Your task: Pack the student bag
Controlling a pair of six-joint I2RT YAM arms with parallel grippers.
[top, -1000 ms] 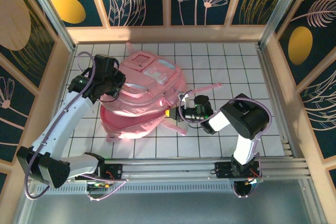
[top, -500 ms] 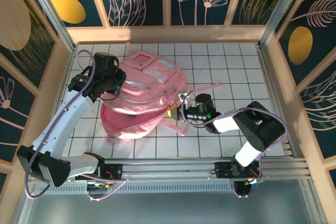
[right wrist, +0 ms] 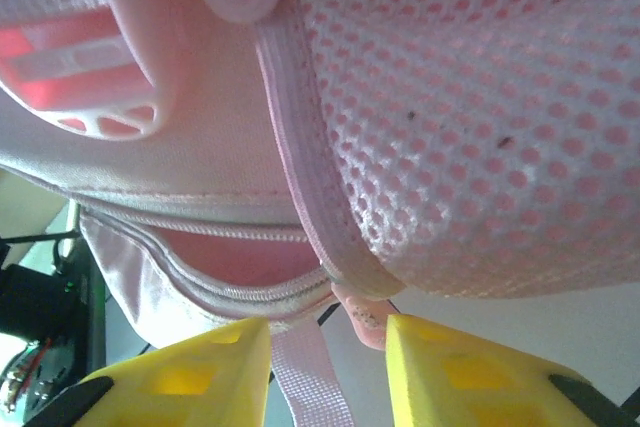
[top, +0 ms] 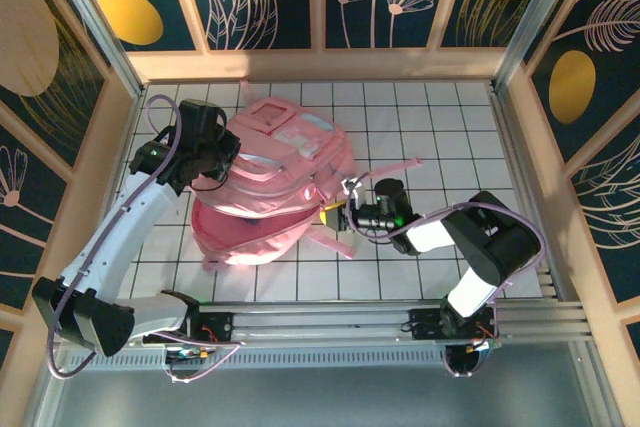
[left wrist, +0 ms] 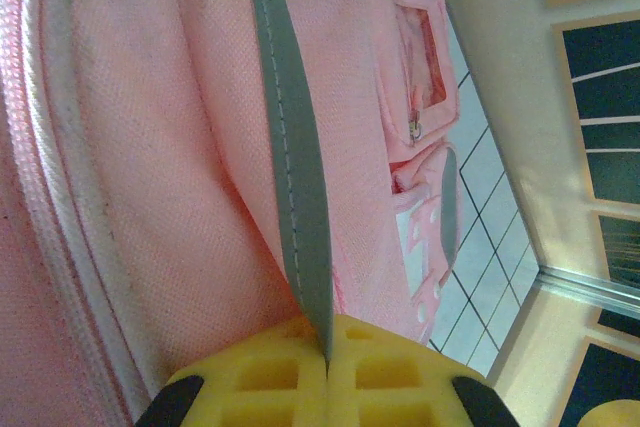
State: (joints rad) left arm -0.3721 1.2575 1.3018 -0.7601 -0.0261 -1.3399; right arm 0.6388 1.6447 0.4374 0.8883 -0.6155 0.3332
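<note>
The student bag (top: pixel 275 182), a large pink backpack, lies on the white gridded table left of centre, and its main zip mouth (right wrist: pixel 240 252) gapes open. My left gripper (top: pixel 222 162) is at the bag's upper left. In the left wrist view its yellow jaws (left wrist: pixel 328 342) are shut on a grey strip (left wrist: pixel 290 147) sewn across the pink fabric. My right gripper (top: pixel 335 215) is at the bag's right edge. Its yellow fingers (right wrist: pixel 200 377) stand apart, with a pink webbing strap (right wrist: pixel 310 377) and a small pink tab (right wrist: pixel 360 317) loose between them, below the bag's mesh panel (right wrist: pixel 470 117).
A pink shoulder strap (top: pixel 395 165) trails right across the table (top: pixel 450 127) behind my right gripper. Wooden walls enclose the table on the left, back and right. A metal rail (top: pixel 330 317) runs along the near edge by the arm bases.
My right gripper has stayed at the bag's edge and its jaws have spread apart. My left gripper keeps its hold and has barely moved.
</note>
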